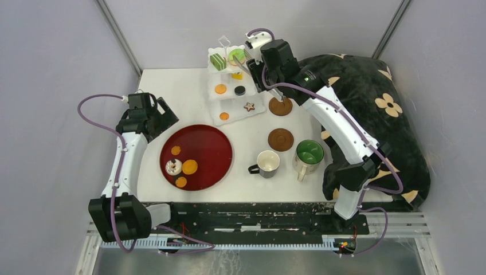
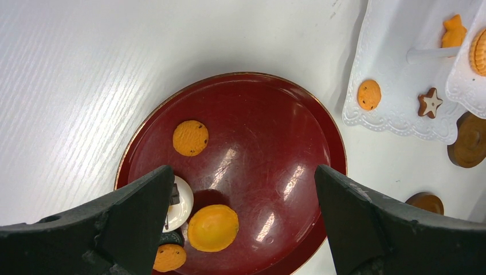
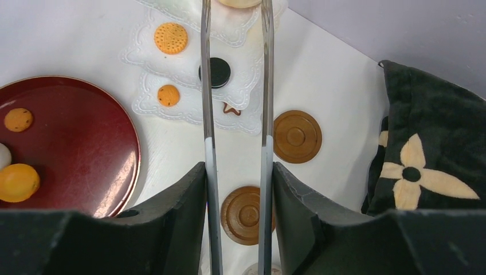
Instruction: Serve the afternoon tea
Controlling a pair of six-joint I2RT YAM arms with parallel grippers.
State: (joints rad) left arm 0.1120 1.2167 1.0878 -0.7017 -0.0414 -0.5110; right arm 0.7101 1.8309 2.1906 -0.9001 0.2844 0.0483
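Right gripper (image 3: 238, 177), upper centre of the overhead frame: I log it closing on the metal tongs (image 3: 207, 86), which reach toward the white three-tier stand (image 1: 236, 111). Left gripper (image 2: 243, 172), left of frame: jaws wide apart, holding nothing, above the dark red tray (image 1: 209, 146). I count three orange discs (image 1: 189, 167) on that tray. Two mugs (image 1: 267, 162) stand lower centre on the desk (image 1: 172, 97), with two brown coasters (image 1: 281, 139) just above them.

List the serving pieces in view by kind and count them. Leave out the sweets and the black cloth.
Mugs: 2
Coasters: 2
Tiered stand: 1
Red tray: 1
Tongs: 1
Total: 7
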